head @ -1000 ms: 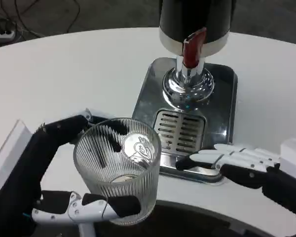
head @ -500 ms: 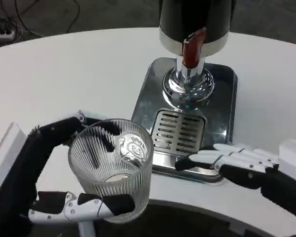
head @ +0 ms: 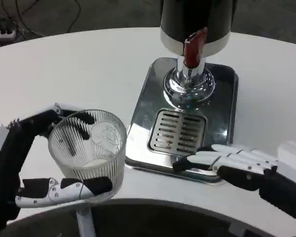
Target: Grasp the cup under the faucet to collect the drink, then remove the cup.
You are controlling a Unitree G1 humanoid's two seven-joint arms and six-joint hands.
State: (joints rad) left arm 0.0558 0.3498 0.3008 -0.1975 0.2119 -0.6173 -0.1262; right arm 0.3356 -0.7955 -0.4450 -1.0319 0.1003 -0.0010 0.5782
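Head view: the left hand (head: 19, 173) holds the cup (head: 87, 150), its fingers (head: 64, 186) clamped around the ribbed glass wall, one dark finger across the near side and others wrapped behind the far rim. The cup is held upright in the air over the near left of the tabletop (head: 79, 64), well clear of the faucet (head: 193, 47) and just left of the steel drip tray (head: 143, 106). Its base hangs well above the tabletop. Through the glass something pale shows at the bottom; it may be a little drink or only the base with its printed mark, and the frame does not settle which.

The faucet's red lever points down over the chrome spout, and the slotted grate (head: 177, 132) below it carries nothing. The right hand (head: 224, 160) hovers well above the near edge of the tray, fingers stretched out flat and close together, tips well above the tray rim, holding nothing.

As a judgement, the task looks still under way: the cup is gripped and held up off the tray, not yet under the faucet. What remains is to bring the cup over the tray under the faucet, collect the drink and remove the cup. Whether it already holds any drink cannot be confirmed.
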